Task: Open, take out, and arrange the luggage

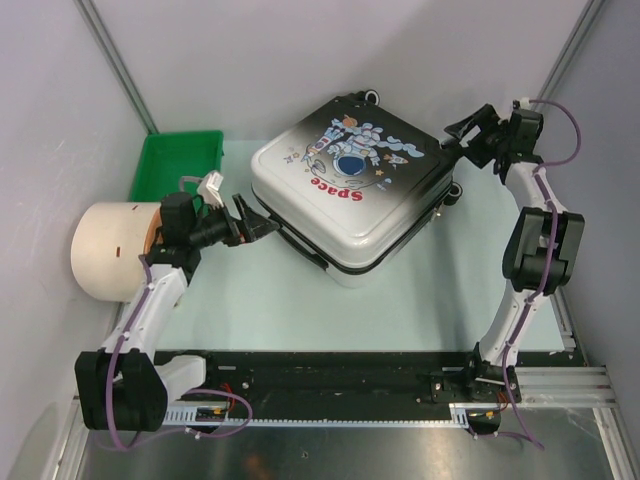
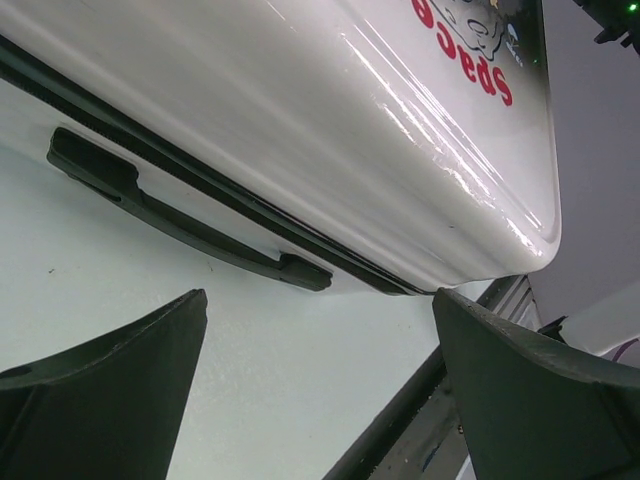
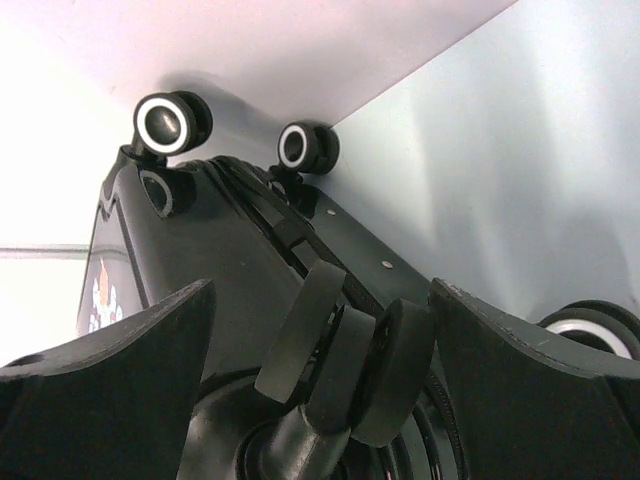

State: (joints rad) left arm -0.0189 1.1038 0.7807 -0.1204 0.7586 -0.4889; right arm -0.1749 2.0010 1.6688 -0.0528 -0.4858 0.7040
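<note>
**Position.** The luggage (image 1: 350, 190) lies closed and flat on the surface (image 1: 400, 310), printed shell up, between the two hands.

**Hand state.**
- The left hand (image 1: 262, 226) is spread to full width and holds nothing. Its fingertips sit just beside the white side wall of the case.
- The right hand (image 1: 458, 138) is also wide open and empty. A twin wheel (image 3: 345, 350) stands directly ahead, between its fingers. Contact cannot be confirmed.

**Handling.**
- The shell appears rigid and glossy, so expect the fingers to slip on its broad faces.
- The body is far too wide to clamp across.
- Weight cannot be read. Given its bulk against the arms, treat it as an item to slide or brace, not to lift.

**Hold points.**
- The carry handle (image 2: 180, 222) lies ahead of the left hand, slightly to its left. It is raised off the wall enough to hook.
- The closure seam (image 2: 200, 172) runs just beyond the handle. No zip pull is visible.
- At the right hand, the wheel stem gives a firm bracing point.

**Clearance.**
- The far wheels sit close to the back wall (image 1: 300, 50), so little room remains beyond the right hand.
- A green tray (image 1: 180, 160) and a cream cylinder (image 1: 110, 250) crowd the outer side of the left hand.
- Most bare surface lies behind both hands, toward the arm bases.
- The hinge side is not identifiable.
</note>
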